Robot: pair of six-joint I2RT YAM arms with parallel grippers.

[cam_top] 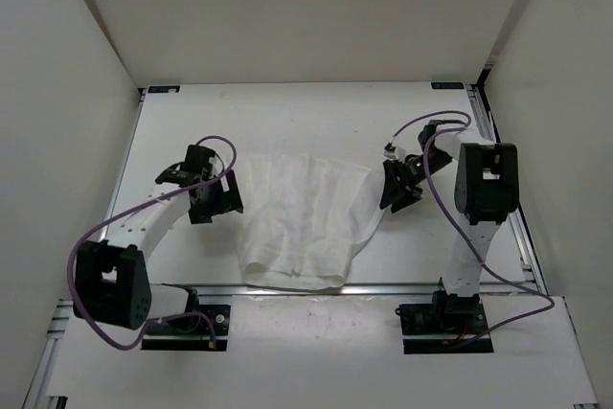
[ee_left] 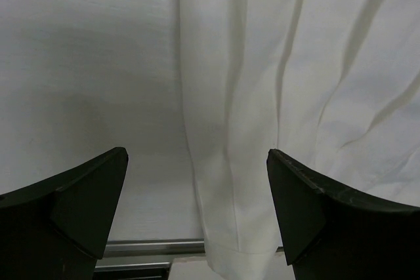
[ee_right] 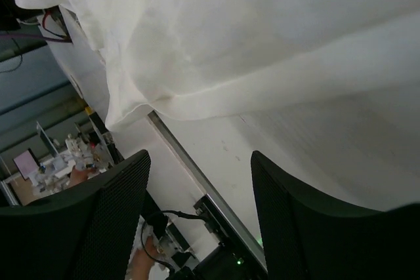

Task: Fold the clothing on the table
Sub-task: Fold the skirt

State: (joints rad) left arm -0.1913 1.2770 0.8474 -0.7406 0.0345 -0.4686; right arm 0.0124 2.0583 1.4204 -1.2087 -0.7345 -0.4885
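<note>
The white clothing lies spread on the table, wrinkled with parallel creases, and its near hem hangs over the front rail. My left gripper hovers at the garment's left edge, open, with nothing between its fingers. From the left wrist camera the clothing fills the right half and the left gripper frames its edge. My right gripper stands open at the garment's upper right corner. In the right wrist view the clothing hangs across the top, apart from the right gripper.
A silver rail runs along the table's near edge, with both arm bases bolted on its near side. White walls enclose the left, back and right sides. Purple cables loop off both arms.
</note>
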